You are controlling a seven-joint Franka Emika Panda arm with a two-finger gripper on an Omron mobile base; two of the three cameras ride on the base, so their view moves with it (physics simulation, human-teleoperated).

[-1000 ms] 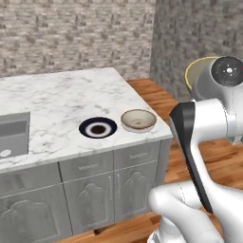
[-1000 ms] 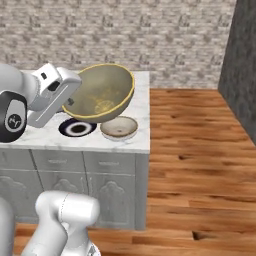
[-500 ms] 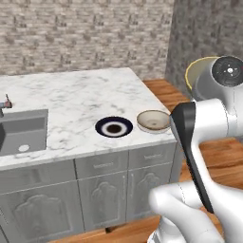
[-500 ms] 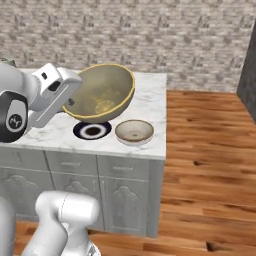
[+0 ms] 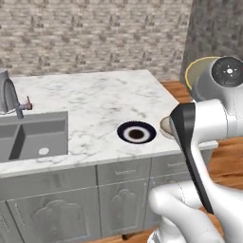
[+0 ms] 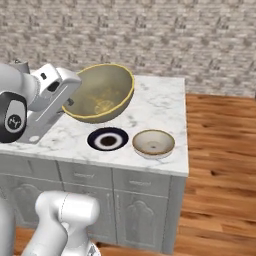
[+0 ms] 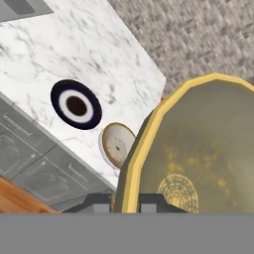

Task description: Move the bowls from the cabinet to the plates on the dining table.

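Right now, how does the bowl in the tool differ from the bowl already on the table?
The held bowl hangs tilted in the air, its rim pinched by the tool; the placed bowl sits upright on the dining table. The held bowl is above the black plate, the placed bowl beside it. The held bowl is olive, the placed bowl cream-beige.

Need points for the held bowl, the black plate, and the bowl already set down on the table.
held bowl (image 6: 100, 97), right base view, on its inner wall.
black plate (image 6: 108, 139), right base view, on its pale ring near the centre.
set-down bowl (image 6: 153, 142), right base view, on its cream inside.
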